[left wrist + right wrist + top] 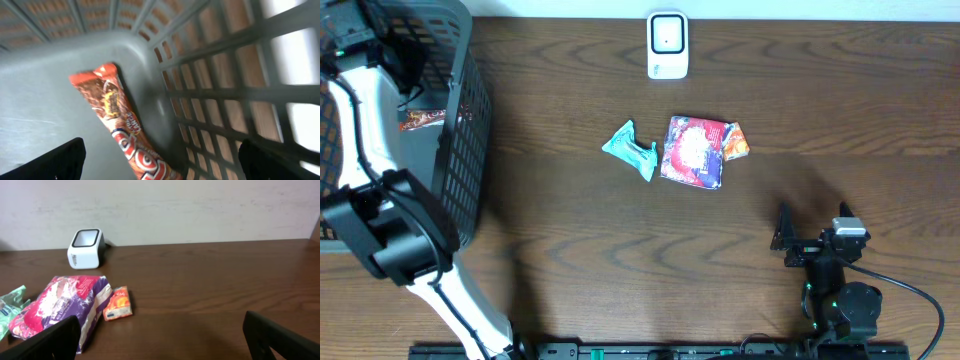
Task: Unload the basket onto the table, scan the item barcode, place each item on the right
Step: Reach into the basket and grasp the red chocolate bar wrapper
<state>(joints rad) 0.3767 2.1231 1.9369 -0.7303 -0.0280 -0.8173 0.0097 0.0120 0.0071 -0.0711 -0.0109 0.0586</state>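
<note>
An orange-brown snack bar (120, 130) lies on the floor of the grey basket (465, 130), against its mesh wall, and shows in the overhead view too (423, 119). My left gripper (162, 165) hangs open inside the basket above the bar, its fingers wide on either side and not touching it. The white barcode scanner (668, 45) stands at the table's far edge. My right gripper (813, 222) rests open and empty near the front right, facing the scanner (85, 248).
A teal packet (632, 148), a purple-red bag (694, 152) and a small orange packet (735, 141) lie together mid-table, in front of the scanner. The basket fills the far left corner, with the left arm reaching over its rim.
</note>
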